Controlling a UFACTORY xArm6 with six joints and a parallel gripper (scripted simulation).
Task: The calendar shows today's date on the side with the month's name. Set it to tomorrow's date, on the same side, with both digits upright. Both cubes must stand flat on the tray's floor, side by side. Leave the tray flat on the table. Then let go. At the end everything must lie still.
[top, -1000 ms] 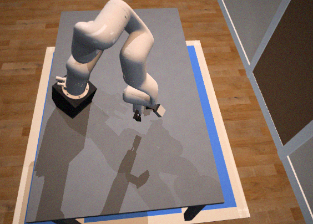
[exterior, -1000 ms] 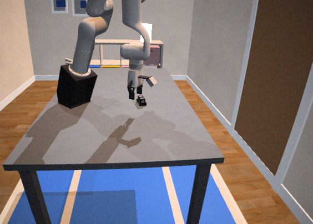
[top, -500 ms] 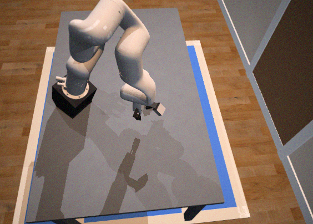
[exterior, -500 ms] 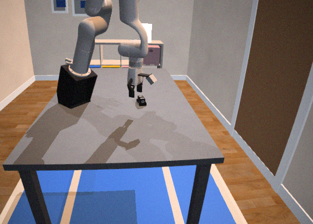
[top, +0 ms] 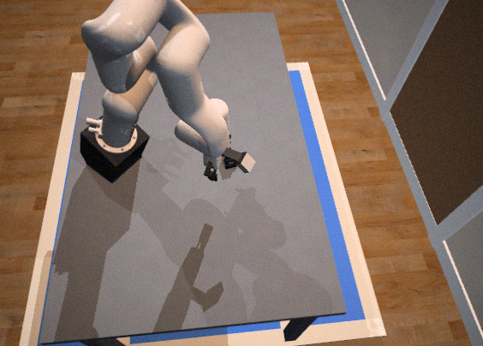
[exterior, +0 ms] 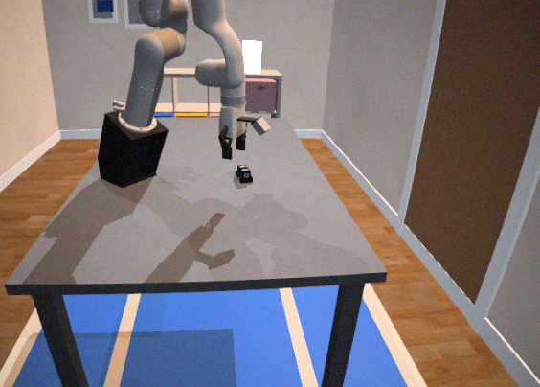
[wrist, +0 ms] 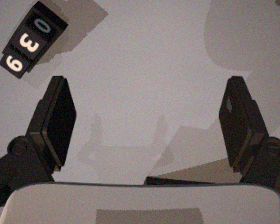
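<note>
The calendar [wrist: 32, 46] is a small black tray with three cubes. In the wrist view it lies at the upper left, turned slantwise, and white digits 0, 3 and 9 show on it. It stands on the grey table in the exterior view [exterior: 244, 173]. My gripper [wrist: 147, 96] is open and empty. It hangs above the table [exterior: 232, 150], a little left of and above the calendar, which lies outside the gap between the fingers. In the top view the gripper [top: 212, 172] and wrist cover most of the calendar.
The arm's black base block [exterior: 129, 148] [top: 113, 152] stands at the table's far left. The table's right edge [top: 319, 188] drops to a blue mat and wooden floor. A shelf [exterior: 220, 93] stands against the back wall.
</note>
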